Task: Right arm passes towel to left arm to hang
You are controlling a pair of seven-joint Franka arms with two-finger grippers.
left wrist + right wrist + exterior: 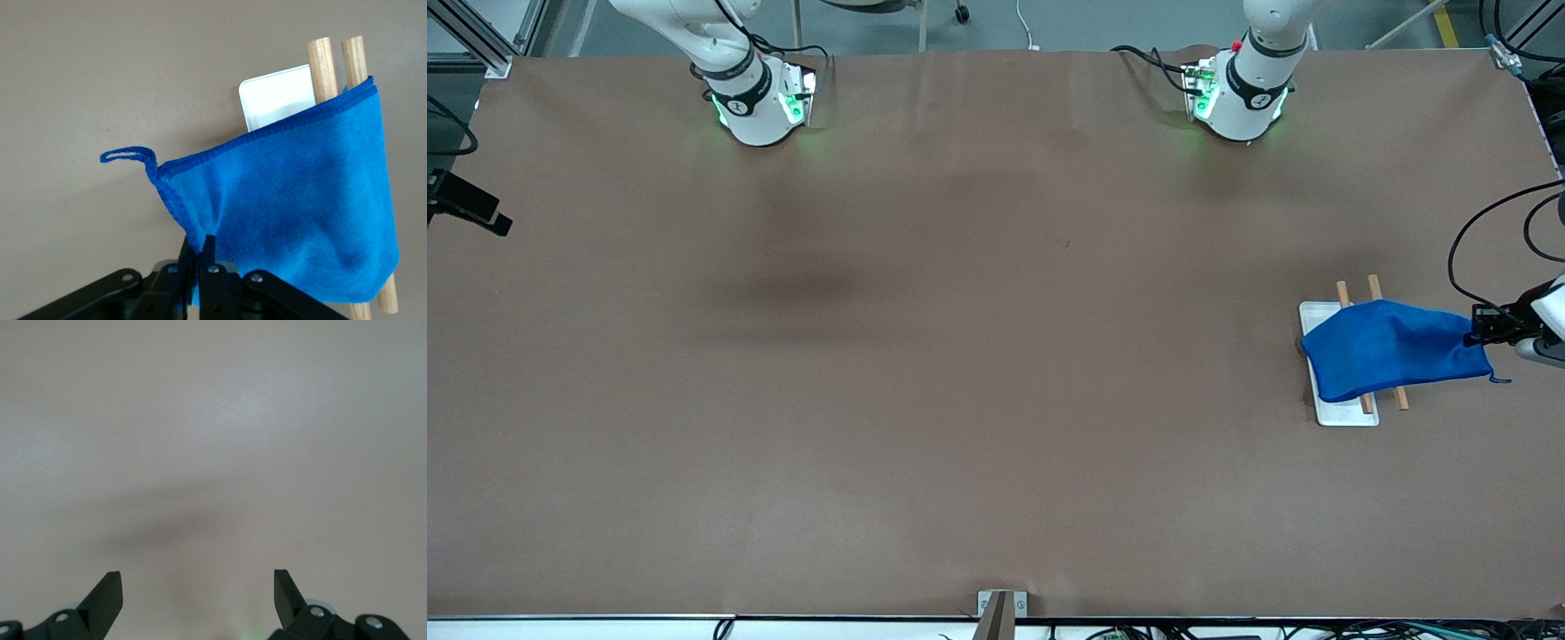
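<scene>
The blue towel (pixel 1392 348) hangs over two wooden rods (pixel 1372 286) above a white tray (pixel 1316 313) at the left arm's end of the table. My left gripper (pixel 1480 331) is beside the rack at the table's edge, shut on the towel's corner. In the left wrist view the left gripper (pixel 200 250) pinches the towel (pixel 300 207) near its small loop (pixel 123 155), with the rods (pixel 322 63) and the tray (pixel 277 97) showing past the cloth. My right gripper (pixel 198 587) stands open over bare table, holding nothing. It is at the left edge of the front view.
The right arm's base (pixel 756 107) and the left arm's base (pixel 1240 102) stand along the table's edge farthest from the front camera. A black gripper (pixel 467 209) sits at the right arm's end. Black cables (pixel 1494 222) loop above the left gripper.
</scene>
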